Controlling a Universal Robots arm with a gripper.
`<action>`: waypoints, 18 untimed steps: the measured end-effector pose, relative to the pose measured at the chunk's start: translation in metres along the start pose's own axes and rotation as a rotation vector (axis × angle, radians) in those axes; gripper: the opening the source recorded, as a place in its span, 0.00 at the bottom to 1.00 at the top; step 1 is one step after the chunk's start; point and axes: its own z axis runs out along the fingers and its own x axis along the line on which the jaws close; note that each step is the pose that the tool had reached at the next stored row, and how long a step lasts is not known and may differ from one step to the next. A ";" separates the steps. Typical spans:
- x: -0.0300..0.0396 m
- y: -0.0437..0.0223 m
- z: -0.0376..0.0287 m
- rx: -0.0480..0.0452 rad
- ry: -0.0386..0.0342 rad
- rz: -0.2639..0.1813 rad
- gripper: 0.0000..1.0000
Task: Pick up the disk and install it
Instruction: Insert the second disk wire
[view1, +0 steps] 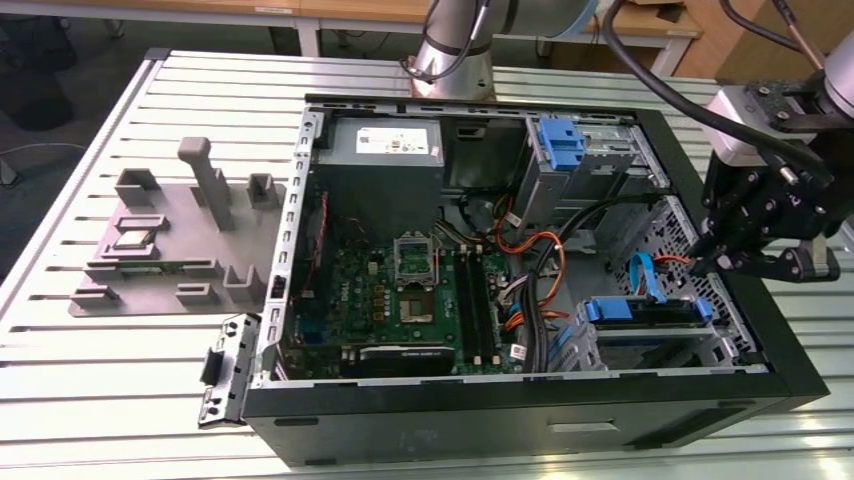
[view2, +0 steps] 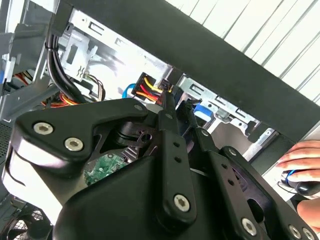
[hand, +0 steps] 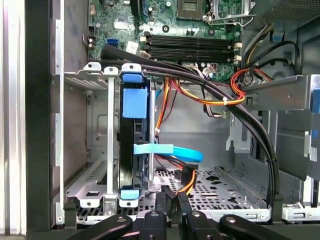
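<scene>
The disk (view1: 641, 312) sits in the drive cage at the near corner of the open computer case on the exterior view's right, its blue frame showing. In the first wrist view the disk (hand: 133, 145) stands on edge between the cage's metal rails, with a blue cable (hand: 172, 151) at its side. My gripper (view1: 707, 263) hangs over the case's wall on the exterior view's right, just beyond the cage and apart from the disk. The gripper (hand: 171, 202) has its black fingers (view2: 167, 107) drawn close together with nothing between them.
The case holds a green motherboard (view1: 400, 290), a grey power-supply box (view1: 384, 145) and a blue latch with a metal cage (view1: 561, 145). Orange and black cables (hand: 210, 97) cross near the disk cage. A grey fixture (view1: 174, 240) stands on the slatted table. A hand (view2: 300, 162) rests outside the case.
</scene>
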 end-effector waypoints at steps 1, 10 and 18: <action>0.0000 -0.0008 0.0002 0.0000 0.0003 0.000 0.24; 0.0001 -0.0034 0.0036 0.0001 0.0133 0.000 0.24; 0.0003 0.0007 0.0065 0.0018 0.0182 0.000 0.24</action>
